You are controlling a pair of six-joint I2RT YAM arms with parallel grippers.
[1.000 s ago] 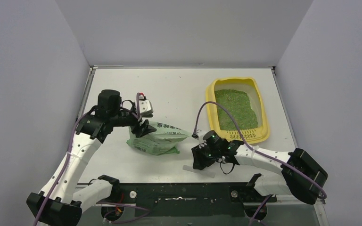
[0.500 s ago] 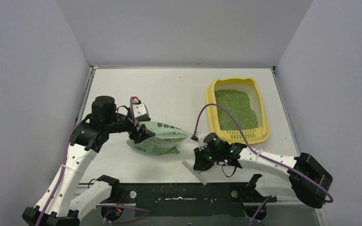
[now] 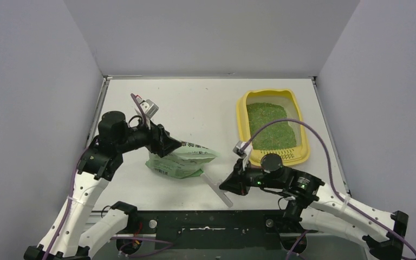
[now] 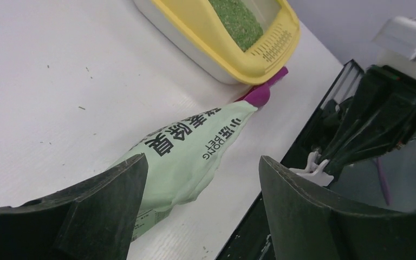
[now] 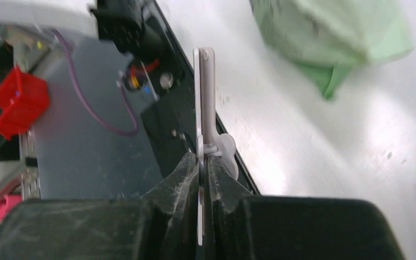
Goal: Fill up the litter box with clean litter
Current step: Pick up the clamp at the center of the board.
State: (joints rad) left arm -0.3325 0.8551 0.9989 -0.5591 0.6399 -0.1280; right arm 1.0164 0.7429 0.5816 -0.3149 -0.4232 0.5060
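Note:
The yellow litter box [image 3: 243,116] stands at the back right and holds green clean litter [image 3: 270,127]. The box [image 4: 222,54] and litter [image 4: 238,19] also show in the left wrist view. A light-green printed bag [image 3: 181,160] lies flat left of centre. My left gripper [image 3: 170,146] is open and empty, high above the bag. My right gripper [image 3: 228,186] is shut on a thin white clip stick [image 3: 216,189], held near the table's front edge. In the right wrist view my right gripper [image 5: 202,162] pinches the stick [image 5: 206,103] between its jaws.
A magenta scoop [image 4: 265,92] pokes out between the bag's tip and the litter box. The black base rail [image 3: 206,222] runs along the front edge. Grey walls close in the table on three sides.
My left wrist has tilted up and back over the bag. My right arm has swung round, and the stick has turned from lying along the front edge to pointing diagonally.

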